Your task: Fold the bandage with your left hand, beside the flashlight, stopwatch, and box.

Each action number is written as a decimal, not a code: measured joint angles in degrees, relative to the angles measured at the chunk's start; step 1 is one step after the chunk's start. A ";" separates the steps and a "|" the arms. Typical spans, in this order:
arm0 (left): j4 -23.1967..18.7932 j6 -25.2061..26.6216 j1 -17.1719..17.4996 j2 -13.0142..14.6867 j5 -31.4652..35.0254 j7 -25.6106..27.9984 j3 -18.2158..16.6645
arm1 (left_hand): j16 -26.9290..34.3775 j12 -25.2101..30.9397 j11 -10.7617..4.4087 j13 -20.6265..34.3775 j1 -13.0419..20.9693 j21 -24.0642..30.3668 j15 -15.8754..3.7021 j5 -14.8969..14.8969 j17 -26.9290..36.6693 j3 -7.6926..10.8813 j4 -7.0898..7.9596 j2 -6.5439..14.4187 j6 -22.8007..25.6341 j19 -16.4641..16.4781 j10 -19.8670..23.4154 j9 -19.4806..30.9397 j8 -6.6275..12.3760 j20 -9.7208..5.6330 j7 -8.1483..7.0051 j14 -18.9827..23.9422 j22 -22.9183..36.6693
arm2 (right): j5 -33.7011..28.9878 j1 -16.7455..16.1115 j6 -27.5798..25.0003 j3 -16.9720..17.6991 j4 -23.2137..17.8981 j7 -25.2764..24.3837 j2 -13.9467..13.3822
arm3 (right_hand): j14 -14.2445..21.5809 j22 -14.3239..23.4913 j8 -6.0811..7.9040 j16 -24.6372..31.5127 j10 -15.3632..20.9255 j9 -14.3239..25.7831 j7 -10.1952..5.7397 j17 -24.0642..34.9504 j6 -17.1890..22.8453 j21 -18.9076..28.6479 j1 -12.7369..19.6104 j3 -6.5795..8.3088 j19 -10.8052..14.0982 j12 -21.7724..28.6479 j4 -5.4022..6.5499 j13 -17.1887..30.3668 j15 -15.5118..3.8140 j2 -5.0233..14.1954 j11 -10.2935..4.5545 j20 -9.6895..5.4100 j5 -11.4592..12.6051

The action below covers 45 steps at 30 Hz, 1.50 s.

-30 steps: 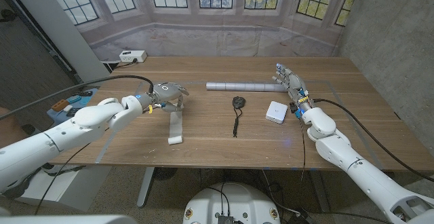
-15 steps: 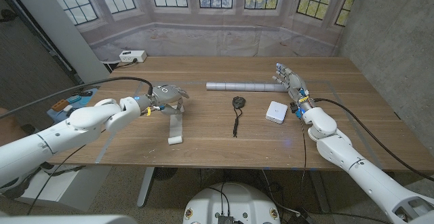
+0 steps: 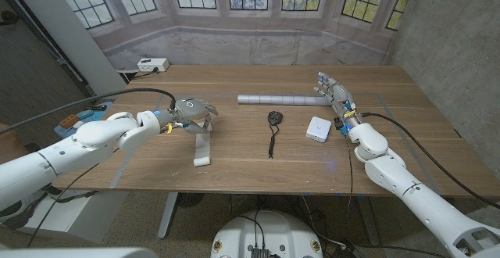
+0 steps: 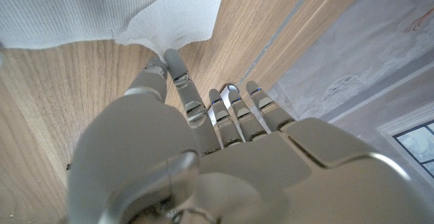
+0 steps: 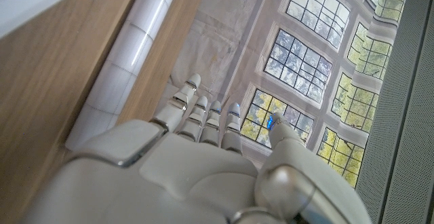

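A white bandage [image 3: 204, 142] lies as a strip on the wooden table [image 3: 258, 164], its near end rolled. My left hand [image 3: 191, 109] is over the strip's far end; in the left wrist view its fingertips [image 4: 165, 62] pinch a raised corner of the bandage [image 4: 88, 13]. To the right lie a silver flashlight [image 3: 277, 99], a black stopwatch [image 3: 273, 118] with its cord trailing toward me, and a small white box [image 3: 318, 128]. My right hand [image 3: 332, 92] stands open by the flashlight's right end, holding nothing; the flashlight [image 5: 129, 61] lies to the left of its fingers.
A white power strip [image 3: 152, 65] sits at the table's far left corner. Thin tape lines mark a rectangle on the tabletop. A black cable runs along my left arm. Bare wood lies between the bandage and the stopwatch.
My left hand has edged slightly toward me over the bandage's far end. The right hand and the other objects have not moved.
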 measured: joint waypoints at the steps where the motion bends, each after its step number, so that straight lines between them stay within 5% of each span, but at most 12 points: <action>1: 0.00 -0.09 0.00 0.00 0.00 -0.08 0.00 | 0.00 0.00 0.00 0.00 0.00 0.00 0.01 0.00 0.00 0.00 0.00 0.00 0.00 0.00 0.00 0.00 0.00 0.00 0.00 -0.01 0.00 | 0.00 0.00 0.00 0.00 -0.01 0.00 0.00 | 0.00 0.00 0.00 0.00 0.00 0.00 0.00 0.00 0.00 0.00 0.00 0.00 0.00 0.00 0.00 0.00 0.00 0.00 0.00 0.00 0.00; 45: -2.39 -4.91 5.89 6.09 -3.81 1.15 -5.27 | 0.00 -0.21 0.21 0.00 0.00 0.00 -0.09 0.00 0.00 0.00 0.00 0.00 -0.30 -0.52 -0.21 -0.27 0.77 -0.10 -0.30 -0.51 0.00 | -1.54 -0.20 -1.47 -1.13 -2.00 -1.13 0.18 | 0.00 0.00 0.00 0.00 0.00 0.00 0.00 0.00 0.00 0.00 0.00 0.00 0.00 0.00 0.00 0.00 0.00 0.00 0.00 0.00 0.00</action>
